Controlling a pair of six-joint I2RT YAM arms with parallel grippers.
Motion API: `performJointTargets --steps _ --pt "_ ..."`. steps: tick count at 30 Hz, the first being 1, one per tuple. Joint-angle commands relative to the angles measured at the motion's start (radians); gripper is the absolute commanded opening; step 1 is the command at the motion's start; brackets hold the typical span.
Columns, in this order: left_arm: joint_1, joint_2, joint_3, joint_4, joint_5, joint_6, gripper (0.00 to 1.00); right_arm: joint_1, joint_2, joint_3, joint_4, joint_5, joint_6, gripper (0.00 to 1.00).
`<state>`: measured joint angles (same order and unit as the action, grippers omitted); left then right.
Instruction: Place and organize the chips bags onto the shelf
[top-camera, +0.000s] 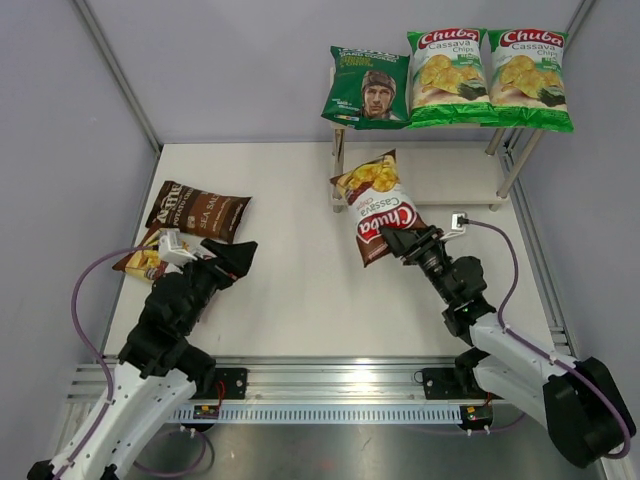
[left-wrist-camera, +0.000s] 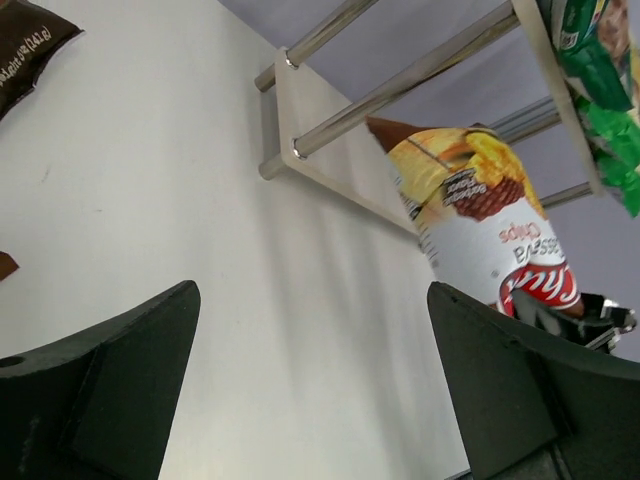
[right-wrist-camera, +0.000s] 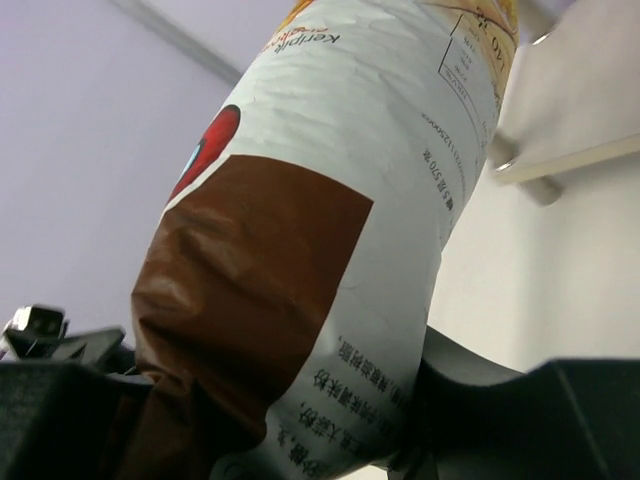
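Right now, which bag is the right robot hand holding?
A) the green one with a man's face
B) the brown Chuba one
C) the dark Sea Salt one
B: the right gripper is clamped on the brown Chuba bag; the man's-face bag sits on the shelf, and the Sea Salt bag lies on the table.

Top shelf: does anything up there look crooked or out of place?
Yes. The dark green REAL bag sits tilted at the shelf's left end, its corner past the leg, while the two green Chuba bags beside it stand level. Nothing looks spilled or torn.
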<state>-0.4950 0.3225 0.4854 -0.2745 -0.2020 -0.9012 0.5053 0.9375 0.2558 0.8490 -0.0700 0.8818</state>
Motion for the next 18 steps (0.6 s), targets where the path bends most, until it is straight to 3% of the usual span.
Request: performJointTargets --steps 1,7,14,18 --pt "-0.002 0.076 0.122 -0.075 0.065 0.154 0.99 -0.167 -0.02 0.043 0.033 -0.045 0.06 0.29" --pt "-0.002 0.161 0.295 -0.221 0.235 0.329 0.99 -0.378 0.13 0.146 0.128 -0.221 0.108 0.31" --pt "-0.002 0.222 0.47 -0.451 0.487 0.551 0.99 -0.664 0.449 0.321 0.287 -0.413 0.204 0.32" --pt "-0.002 0.135 0.446 -0.479 0.437 0.63 0.99 -0.744 0.61 0.391 0.428 -0.456 0.282 0.32"
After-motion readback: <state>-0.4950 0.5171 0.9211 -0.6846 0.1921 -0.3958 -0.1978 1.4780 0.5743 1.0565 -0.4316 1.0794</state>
